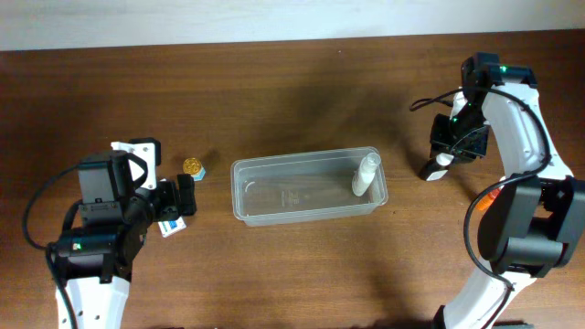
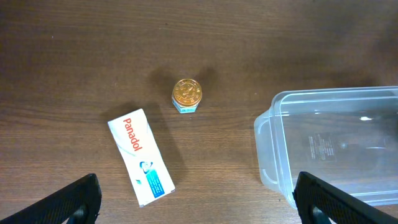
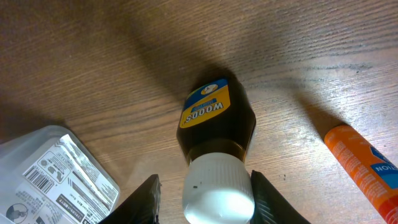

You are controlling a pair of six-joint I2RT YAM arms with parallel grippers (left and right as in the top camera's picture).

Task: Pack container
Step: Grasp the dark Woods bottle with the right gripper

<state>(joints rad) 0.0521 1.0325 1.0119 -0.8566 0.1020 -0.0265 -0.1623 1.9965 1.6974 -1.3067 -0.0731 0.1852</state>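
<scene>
The clear container [image 1: 245, 183] sits mid-table with a white bottle [image 1: 366, 174] standing in its right end; its corner shows in the left wrist view [image 2: 267, 140]. A dark brown Woods bottle [image 3: 217, 118] with a white cap stands on the table right of the container [image 1: 433, 169]. My right gripper [image 3: 205, 199] straddles its cap, jaws open, with a gap on the left side; it also shows in the overhead view [image 1: 450, 153]. My left gripper [image 2: 199, 205] is wide open and empty over the table, near a white Panadol box [image 2: 141, 165] and a small gold-lidded jar [image 2: 186, 94].
An orange tube [image 3: 360, 162] lies right of the Woods bottle. The clear container with a barcode label [image 3: 56, 177] lies to its left. The Panadol box [image 1: 171, 226] and the jar [image 1: 193, 167] lie left of the container.
</scene>
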